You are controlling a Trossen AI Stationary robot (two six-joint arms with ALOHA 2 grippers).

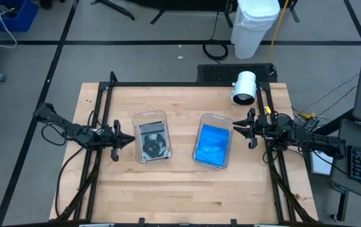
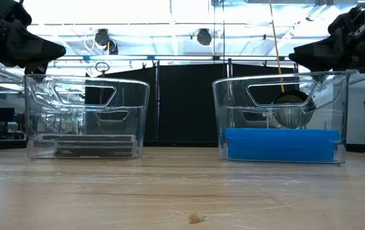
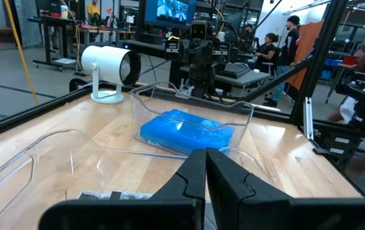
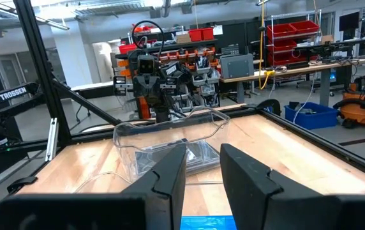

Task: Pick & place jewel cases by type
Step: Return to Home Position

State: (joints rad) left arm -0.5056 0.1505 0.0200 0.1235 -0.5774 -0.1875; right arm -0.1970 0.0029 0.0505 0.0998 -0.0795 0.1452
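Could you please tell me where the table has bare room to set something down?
Bare: the wooden table strip before the left clear plastic tub and right clear plastic tub, plus the back left corner. Crowded: each tub's outer side, where the left gripper and right gripper hang, and by the white cylinder.

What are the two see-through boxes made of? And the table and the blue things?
The left box and the right box look like clear glossy plastic: you see straight through their walls. The table looks like pale wood, showing plank lines and grain. The blue cases seem smooth plastic, but that is less sure.
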